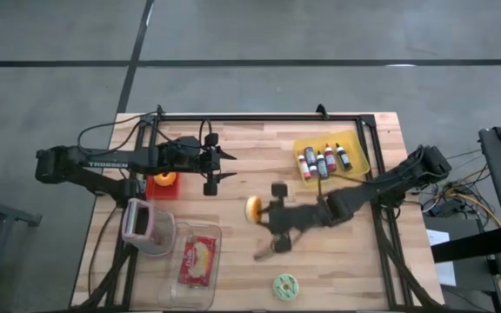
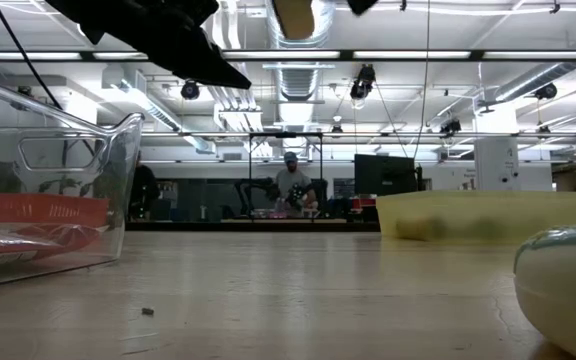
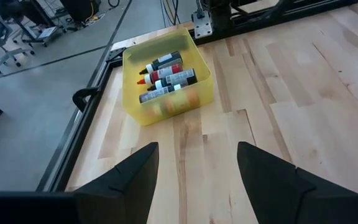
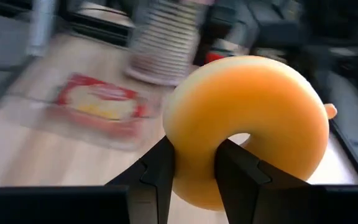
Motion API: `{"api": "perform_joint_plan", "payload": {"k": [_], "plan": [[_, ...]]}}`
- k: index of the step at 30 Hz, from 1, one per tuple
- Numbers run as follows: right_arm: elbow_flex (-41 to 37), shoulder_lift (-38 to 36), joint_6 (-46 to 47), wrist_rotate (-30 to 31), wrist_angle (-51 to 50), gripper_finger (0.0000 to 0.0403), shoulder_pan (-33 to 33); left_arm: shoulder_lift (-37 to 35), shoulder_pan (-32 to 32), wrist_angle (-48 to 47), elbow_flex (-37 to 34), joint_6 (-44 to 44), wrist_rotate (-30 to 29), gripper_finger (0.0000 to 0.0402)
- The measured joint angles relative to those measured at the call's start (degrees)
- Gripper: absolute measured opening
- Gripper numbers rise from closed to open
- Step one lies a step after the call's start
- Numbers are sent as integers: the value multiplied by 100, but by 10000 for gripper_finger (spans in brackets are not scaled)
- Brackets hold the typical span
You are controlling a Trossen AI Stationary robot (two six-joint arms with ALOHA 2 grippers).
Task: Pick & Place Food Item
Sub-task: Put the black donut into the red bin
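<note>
My right gripper (image 1: 262,209) is over the middle of the table, shut on an orange-yellow ring-shaped donut (image 1: 253,209), which fills the right wrist view (image 4: 247,118). In the low view the donut (image 2: 293,15) hangs high above the tabletop. My left gripper (image 1: 231,166) waits open over the far left part of the table with nothing between its fingers (image 3: 135,174). A clear plastic container (image 1: 168,261) holding a red food packet (image 1: 197,261) stands near the front left. My right gripper pinches one section of the donut's ring (image 4: 194,168) between its two fingers. One finger (image 4: 232,165) reaches up into the hole and the other (image 4: 160,171) lies on the ring's outer side. The fingers come from the table's right, slanting slightly down. The donut is lifted clear.
A yellow bin (image 1: 359,161) of small bottles (image 1: 323,160) stands at the far right. A green-and-white donut (image 1: 284,285) lies near the front edge. A red-orange item (image 1: 163,181) and a pink-grey ribbed object (image 1: 142,222) sit at the left. A black frame (image 1: 259,117) runs along the far edge.
</note>
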Motion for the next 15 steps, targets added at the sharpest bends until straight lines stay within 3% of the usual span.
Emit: {"api": "perform_joint_plan", "payload": {"k": [3, 10, 15], "plan": [[-201, -96, 14, -429, 35, 100, -387, 0, 0, 5, 0, -130, 2, 223], [-865, -238, 3, -3475, 1108, 100, -1399, 0, -4, 4, 0, -240, 358, 223], [-1308, -403, -171, -4079, 1843, 100, -1742, 0, -7, 25, 0, -147, 450, 223]]}}
